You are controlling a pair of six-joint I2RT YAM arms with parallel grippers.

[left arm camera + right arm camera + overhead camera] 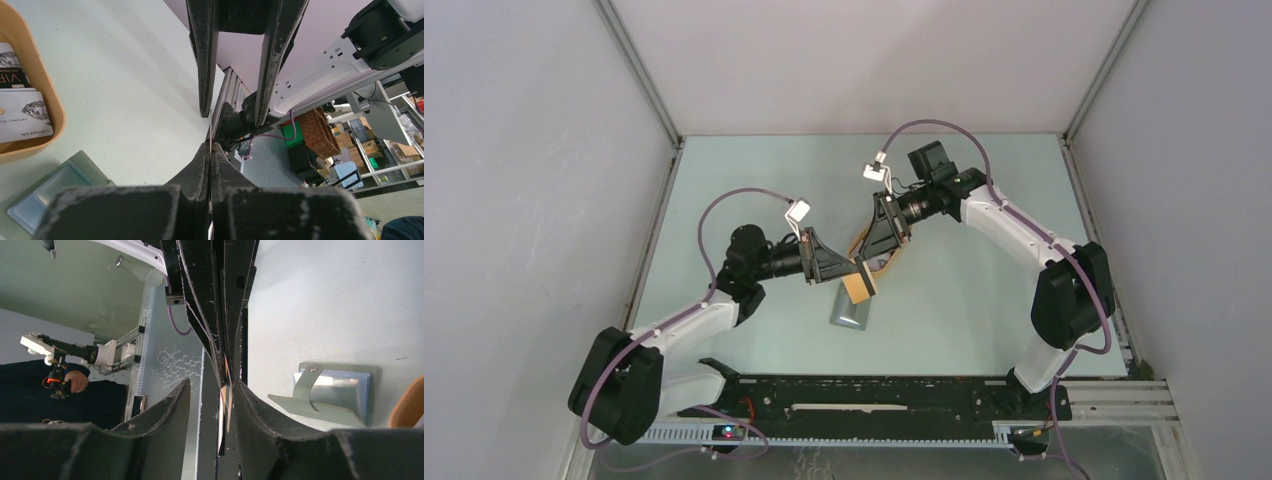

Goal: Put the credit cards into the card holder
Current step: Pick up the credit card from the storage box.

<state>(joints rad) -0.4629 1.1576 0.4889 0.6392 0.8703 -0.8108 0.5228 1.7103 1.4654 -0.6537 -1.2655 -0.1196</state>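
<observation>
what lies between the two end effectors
A tan credit card, seen in the top view: left end effector pinches it, right end effector open around it.

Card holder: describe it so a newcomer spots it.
On the pale green table, find the orange tray in the middle. Just nearer the arm bases lies the card holder: flat, grey-green, squarish, with a snap tab, unlike the tan card in the left gripper.
</observation>
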